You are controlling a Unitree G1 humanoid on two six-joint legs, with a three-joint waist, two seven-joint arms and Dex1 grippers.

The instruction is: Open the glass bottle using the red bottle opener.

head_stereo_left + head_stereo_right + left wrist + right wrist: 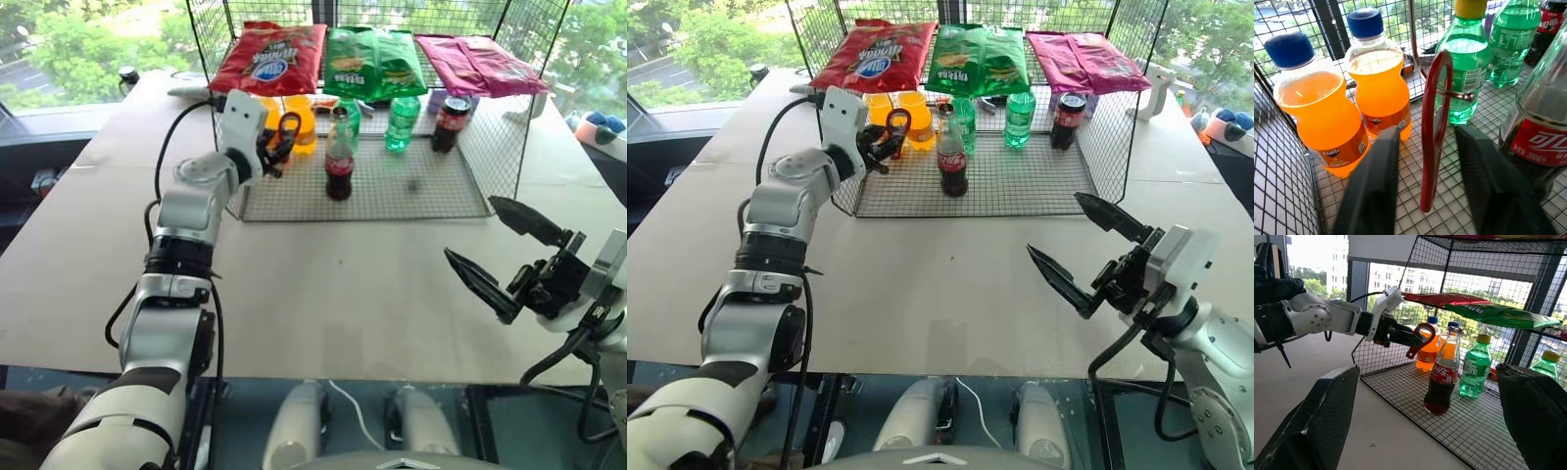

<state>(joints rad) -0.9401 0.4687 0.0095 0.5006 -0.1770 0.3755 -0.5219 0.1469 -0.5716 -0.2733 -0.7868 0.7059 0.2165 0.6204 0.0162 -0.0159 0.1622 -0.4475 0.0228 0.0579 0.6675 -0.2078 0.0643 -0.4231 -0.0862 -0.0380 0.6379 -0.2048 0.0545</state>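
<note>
1. Step in hand — taking up the red bottle opener (1436, 122). It hangs upright from a small hook on the wire rack (460, 191), near the rack's front left corner and in front of two orange soda bottles (1352, 98).
2. The left gripper (1427, 181) reaches into the rack. Its fingers (1374, 186) stand either side of the opener's handle, narrowed but with a gap visible on each side — I cannot tell that they grip it.
3. The glass bottle (339, 157) stands upright, cap on, on the rack floor near its front edge, just beside the opener and apart from it.
4. The right gripper (509, 259) hangs over the table's near right edge, fingers spread wide, holding nothing.
5. Judged next: pinch the handle firmly, lift the ring clear of the hook, then steady the bottle with the right gripper before levering the cap.
</note>
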